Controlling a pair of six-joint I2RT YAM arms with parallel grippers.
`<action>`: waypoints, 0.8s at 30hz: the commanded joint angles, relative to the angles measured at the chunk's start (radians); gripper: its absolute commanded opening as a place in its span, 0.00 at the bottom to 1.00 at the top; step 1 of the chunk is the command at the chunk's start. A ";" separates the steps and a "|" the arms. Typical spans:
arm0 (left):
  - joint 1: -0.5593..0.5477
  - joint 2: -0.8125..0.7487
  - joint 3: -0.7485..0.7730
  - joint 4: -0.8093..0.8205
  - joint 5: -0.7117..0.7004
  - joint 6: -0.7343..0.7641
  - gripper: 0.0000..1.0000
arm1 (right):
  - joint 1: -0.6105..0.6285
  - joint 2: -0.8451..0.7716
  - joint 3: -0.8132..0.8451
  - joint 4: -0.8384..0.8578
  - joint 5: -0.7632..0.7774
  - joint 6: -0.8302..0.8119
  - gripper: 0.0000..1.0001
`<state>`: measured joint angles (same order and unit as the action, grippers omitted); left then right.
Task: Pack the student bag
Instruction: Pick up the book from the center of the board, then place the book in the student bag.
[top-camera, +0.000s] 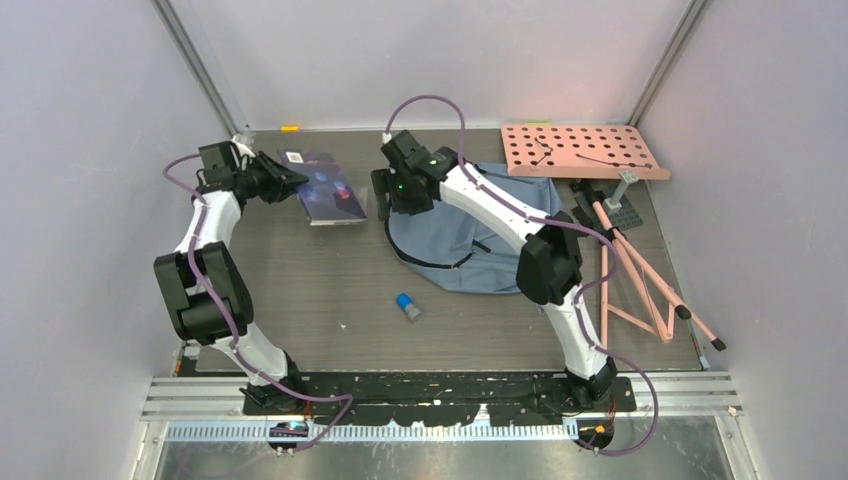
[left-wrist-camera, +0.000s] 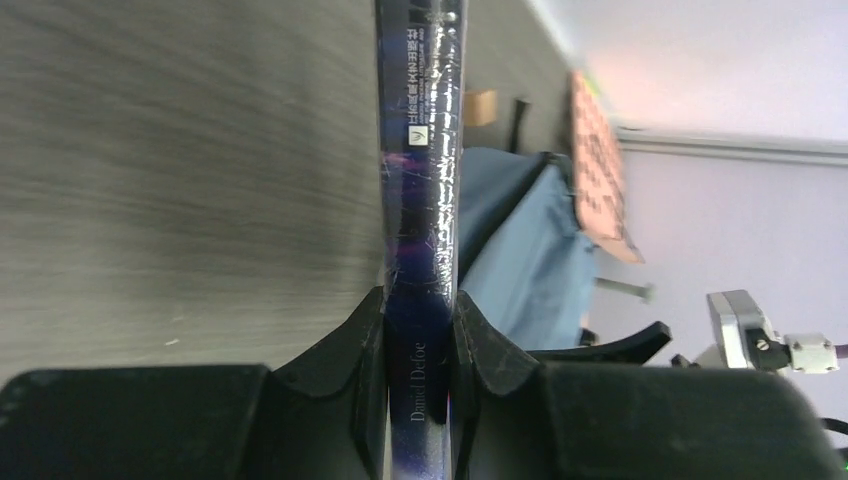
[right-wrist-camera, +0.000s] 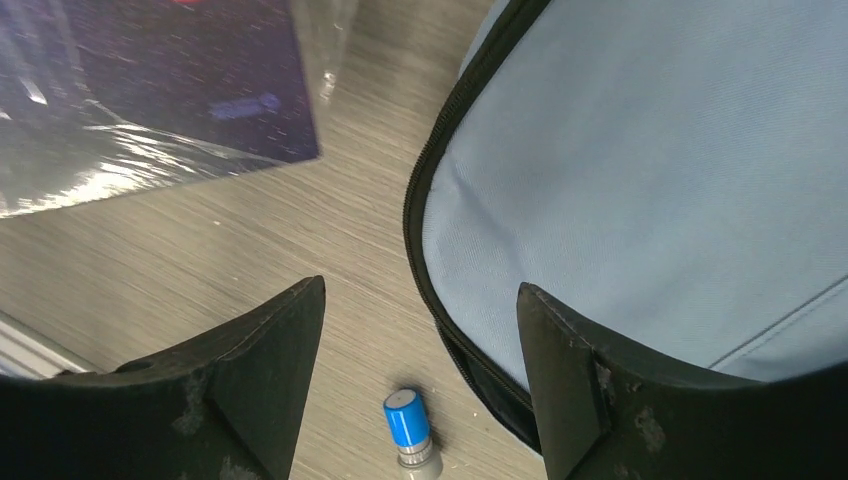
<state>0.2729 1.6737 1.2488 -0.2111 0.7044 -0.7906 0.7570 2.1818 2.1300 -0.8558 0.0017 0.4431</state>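
The grey-blue student bag (top-camera: 485, 235) lies flat at centre right of the table, its zipped edge towards the middle; it also shows in the right wrist view (right-wrist-camera: 650, 170). A dark blue glossy book (top-camera: 330, 190) is held in the air at the back left. My left gripper (top-camera: 292, 178) is shut on the book's spine (left-wrist-camera: 420, 250), at its left edge. My right gripper (top-camera: 392, 195) is open and empty, hovering over the bag's left edge, between book and bag. In the right wrist view a small blue-capped cylinder (right-wrist-camera: 410, 425) shows between its fingers (right-wrist-camera: 270, 370).
The blue-capped cylinder (top-camera: 408, 306) lies on the table in front of the bag. A pink perforated board (top-camera: 580, 150) and a pink folding stand (top-camera: 640, 275) sit at the right. Walls close in on three sides.
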 joint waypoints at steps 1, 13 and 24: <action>0.018 -0.075 0.122 -0.218 -0.116 0.194 0.00 | 0.013 0.065 0.113 -0.109 0.025 -0.037 0.76; 0.033 -0.066 0.121 -0.257 -0.154 0.231 0.00 | 0.066 0.264 0.308 -0.245 0.054 -0.088 0.75; 0.031 -0.050 0.123 -0.248 -0.141 0.224 0.00 | 0.067 0.309 0.404 -0.335 0.194 -0.116 0.67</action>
<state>0.2993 1.6707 1.3293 -0.5175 0.5003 -0.5632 0.8265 2.5191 2.4870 -1.1545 0.1322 0.3527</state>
